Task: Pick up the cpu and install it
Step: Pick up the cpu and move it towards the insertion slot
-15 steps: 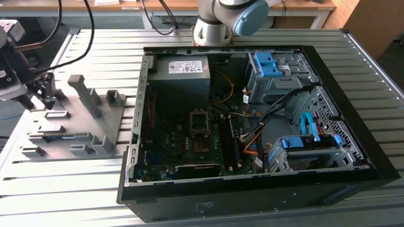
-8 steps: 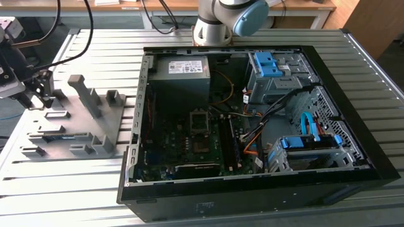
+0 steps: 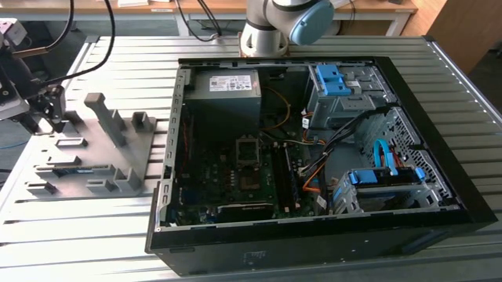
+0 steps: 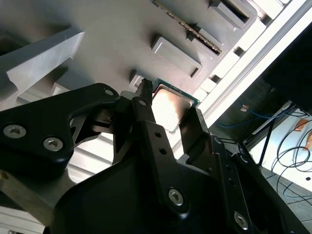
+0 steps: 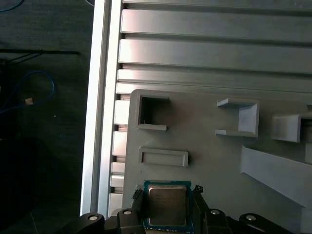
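While the open computer case (image 3: 314, 249) sits well apart on the slatted worktop (image 3: 79, 235), the hand (image 5: 166, 192) hangs over the grey parts tray (image 5: 214, 163) at the exterior view's left. Its two black fingers (image 5: 138, 199) press against opposite edges of the cpu (image 5: 166, 208) (silver top up, green rim showing), gripping it. The chip is clear of the tray.
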{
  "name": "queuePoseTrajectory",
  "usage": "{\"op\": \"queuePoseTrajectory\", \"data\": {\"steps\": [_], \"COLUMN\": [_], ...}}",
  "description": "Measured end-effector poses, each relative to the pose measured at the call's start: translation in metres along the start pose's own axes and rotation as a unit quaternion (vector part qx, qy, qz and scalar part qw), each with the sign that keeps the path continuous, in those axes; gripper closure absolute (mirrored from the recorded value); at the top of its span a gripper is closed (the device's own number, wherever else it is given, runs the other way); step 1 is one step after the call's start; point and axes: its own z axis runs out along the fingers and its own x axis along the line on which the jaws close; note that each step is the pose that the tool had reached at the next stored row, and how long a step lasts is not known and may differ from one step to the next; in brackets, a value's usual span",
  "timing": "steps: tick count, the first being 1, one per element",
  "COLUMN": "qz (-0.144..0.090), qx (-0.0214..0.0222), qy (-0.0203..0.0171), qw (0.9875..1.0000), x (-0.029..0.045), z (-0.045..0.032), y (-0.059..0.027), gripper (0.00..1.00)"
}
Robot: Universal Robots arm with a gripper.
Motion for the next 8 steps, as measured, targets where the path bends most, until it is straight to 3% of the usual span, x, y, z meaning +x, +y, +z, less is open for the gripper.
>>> {"op": "queuePoseTrajectory", "data": {"steps": [8], "qz": [0.0], "qx": [0.0], "qy": [0.0], "qw": [1.0], "x": [0.0002], "z": [-0.0062], "y": [0.0001], "gripper": [0.53]}}
